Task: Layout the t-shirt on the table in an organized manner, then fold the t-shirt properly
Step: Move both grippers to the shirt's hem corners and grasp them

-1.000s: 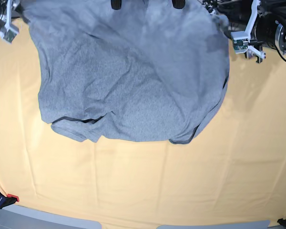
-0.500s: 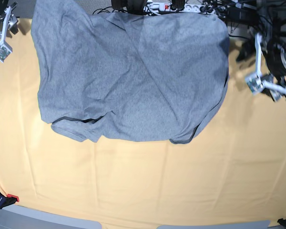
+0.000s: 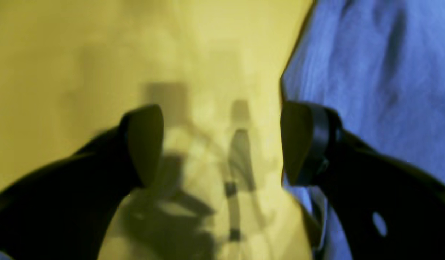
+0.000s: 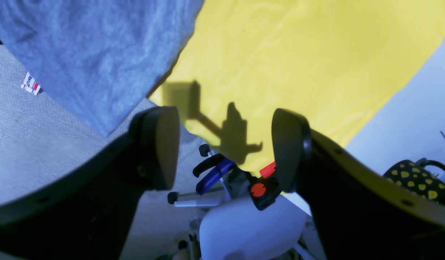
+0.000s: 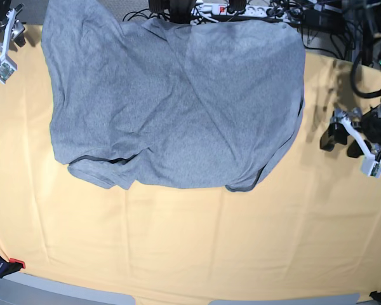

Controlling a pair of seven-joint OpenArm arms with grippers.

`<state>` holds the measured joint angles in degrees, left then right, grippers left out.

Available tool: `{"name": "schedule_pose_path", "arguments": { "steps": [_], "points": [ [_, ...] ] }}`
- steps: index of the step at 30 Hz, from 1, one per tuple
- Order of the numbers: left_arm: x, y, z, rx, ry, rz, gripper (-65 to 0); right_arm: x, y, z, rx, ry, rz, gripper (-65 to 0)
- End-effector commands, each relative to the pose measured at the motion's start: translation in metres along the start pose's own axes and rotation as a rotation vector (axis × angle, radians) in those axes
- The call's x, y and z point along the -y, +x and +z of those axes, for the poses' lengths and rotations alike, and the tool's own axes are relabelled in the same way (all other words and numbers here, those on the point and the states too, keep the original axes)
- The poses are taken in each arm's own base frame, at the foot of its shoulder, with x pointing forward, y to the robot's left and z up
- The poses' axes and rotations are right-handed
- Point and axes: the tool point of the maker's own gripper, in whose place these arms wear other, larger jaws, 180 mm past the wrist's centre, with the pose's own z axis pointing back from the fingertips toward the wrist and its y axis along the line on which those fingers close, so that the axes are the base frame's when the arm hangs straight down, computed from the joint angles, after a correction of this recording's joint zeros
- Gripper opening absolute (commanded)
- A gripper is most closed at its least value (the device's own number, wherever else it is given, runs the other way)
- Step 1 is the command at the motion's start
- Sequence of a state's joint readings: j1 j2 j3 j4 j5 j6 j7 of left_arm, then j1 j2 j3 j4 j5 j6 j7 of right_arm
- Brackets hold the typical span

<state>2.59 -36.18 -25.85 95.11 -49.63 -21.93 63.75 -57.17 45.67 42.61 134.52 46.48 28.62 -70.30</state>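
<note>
T-shirt (image 5: 178,101) lies rumpled across top centre of the worktop (image 5: 190,241). Left pincer (image 5: 341,141) released, just off its right hem, nearer. Right pincer (image 4: 226,148) released, upper left corner.

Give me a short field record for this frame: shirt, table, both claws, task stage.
shirt: grey t-shirt, spread but rumpled, far edge hanging off the table
table: yellow-orange cloth
left claw: open, empty, well above the table beside the shirt's edge
right claw: open, empty, over the table corner
print: not visible
task stage: layout unfinished, no fold made
</note>
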Motion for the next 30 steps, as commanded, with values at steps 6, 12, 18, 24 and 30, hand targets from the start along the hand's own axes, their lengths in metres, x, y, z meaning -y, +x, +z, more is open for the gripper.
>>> {"name": "schedule_pose_path", "arguments": {
  "steps": [6, 12, 18, 24, 30],
  "points": [
    [-0.006, 0.0, -0.026, 0.067, -0.141, 0.186, -15.4, 0.004, 0.002, 0.003, 0.004, -0.016, 0.013, -23.2],
    [0.02, -0.03, -0.054, 0.003, -0.259, 0.224, -15.4, 0.004, 0.005, 0.003, 0.017, -0.016, 0.013, -23.2],
    [0.071, -0.06, -0.077, -0.129, -0.394, 0.189, -15.4, 0.004, 0.006, 0.003, 0.023, -0.016, 0.013, -23.2],
    [0.138, -0.078, -0.071, -0.242, -0.678, 0.038, -15.6, 0.004, 0.011, 0.003, 0.054, -0.016, 0.014, -23.2],
    [0.132, -0.031, -0.076, -0.157, -0.663, -0.026, -38.4, 0.016, 0.046, 0.009, 0.223, -0.062, -0.004, -23.2]
  ]
}}
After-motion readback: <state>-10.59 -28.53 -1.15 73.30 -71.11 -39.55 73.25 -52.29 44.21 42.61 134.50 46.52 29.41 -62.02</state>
